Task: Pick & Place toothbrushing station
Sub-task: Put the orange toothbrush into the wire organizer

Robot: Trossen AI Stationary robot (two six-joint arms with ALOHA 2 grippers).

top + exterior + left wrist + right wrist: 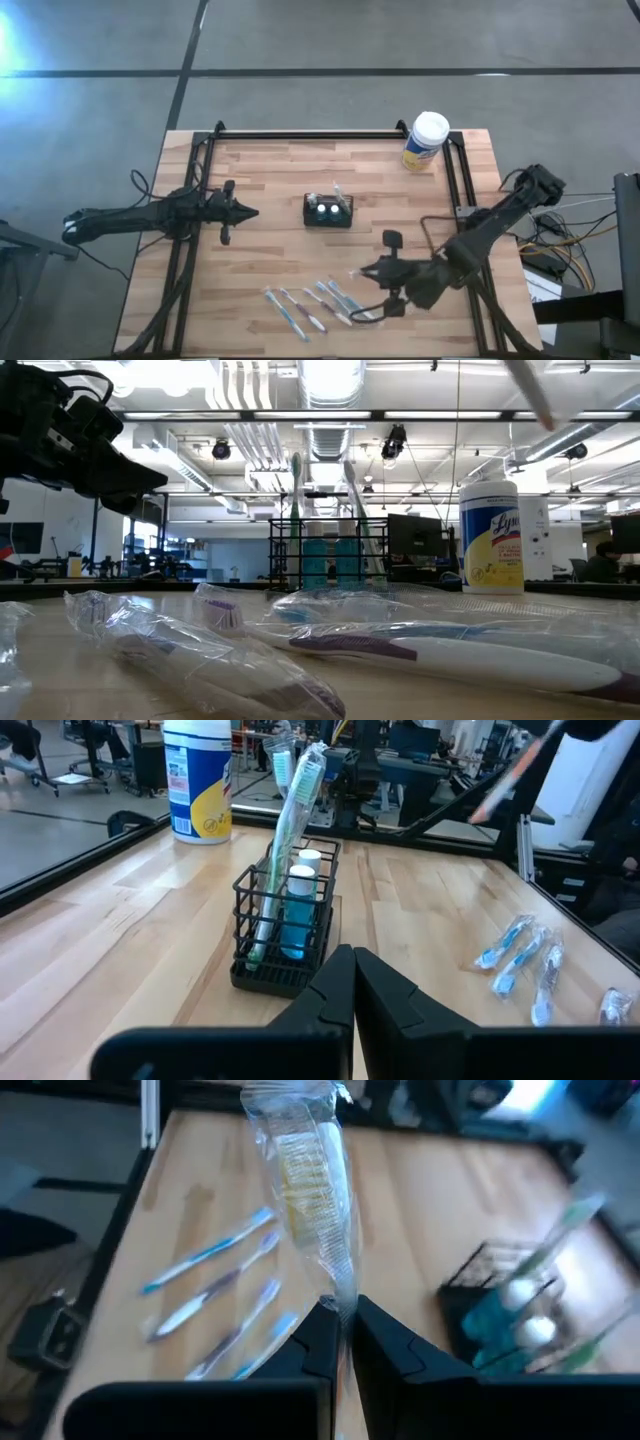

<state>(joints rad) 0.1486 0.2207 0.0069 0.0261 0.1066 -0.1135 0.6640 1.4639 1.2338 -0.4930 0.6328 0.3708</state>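
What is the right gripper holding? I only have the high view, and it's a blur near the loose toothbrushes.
Observer: In the right wrist view, the right gripper is shut on a clear-wrapped toothbrush, which sticks out past its fingers.
Operator: What's in the basket?
Observer: The left wrist view shows the basket holding two white-capped tubes with blue-green bodies, plus standing toothbrushes.
Operator: And the left gripper?
Observer: The left gripper is shut and empty, pointing at the basket but short of it.

Overhead, table-level, two wrist cameras
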